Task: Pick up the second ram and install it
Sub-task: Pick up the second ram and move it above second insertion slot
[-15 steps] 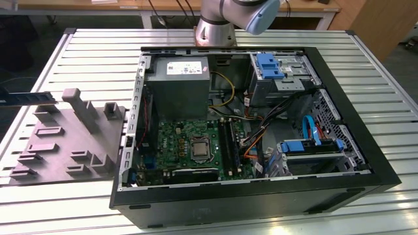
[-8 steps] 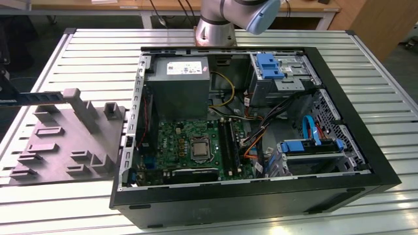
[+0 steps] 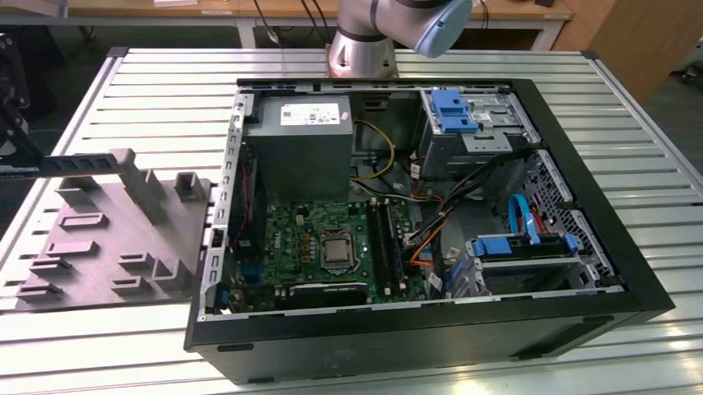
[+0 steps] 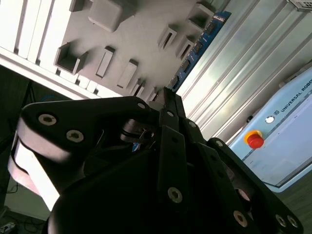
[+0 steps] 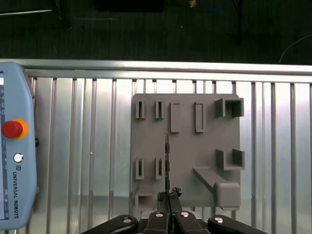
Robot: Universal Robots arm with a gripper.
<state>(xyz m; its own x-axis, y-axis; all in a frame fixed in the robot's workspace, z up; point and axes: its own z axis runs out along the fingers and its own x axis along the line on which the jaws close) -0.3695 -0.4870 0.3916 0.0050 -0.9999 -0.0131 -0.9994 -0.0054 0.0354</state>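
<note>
My gripper (image 3: 13, 152) hangs at the exterior view's far left, above the grey moulded tray (image 3: 110, 239). It is shut on the second ram (image 3: 77, 161), a thin dark greenish strip that sticks out level by the tray's far-left corner. In the first wrist view the ram (image 5: 167, 161) shows edge-on as a thin line running from the fingertips (image 5: 171, 194) across the tray (image 5: 190, 146). In the second wrist view its blue-green face (image 4: 195, 53) reaches past the closed fingers (image 4: 168, 105). The open computer case (image 3: 615, 271) lies to the exterior view's right, with the motherboard (image 3: 329, 239) and its black slot rails (image 3: 384, 239) exposed.
The case and tray rest on a slatted aluminium table (image 3: 165, 90). Inside the case are a power supply (image 3: 299, 148), blue drive cages (image 3: 456, 111) and loose cables (image 3: 472, 189). A teach pendant (image 5: 14, 146) lies on the table beside the tray. The arm's base (image 3: 363, 49) stands behind the case.
</note>
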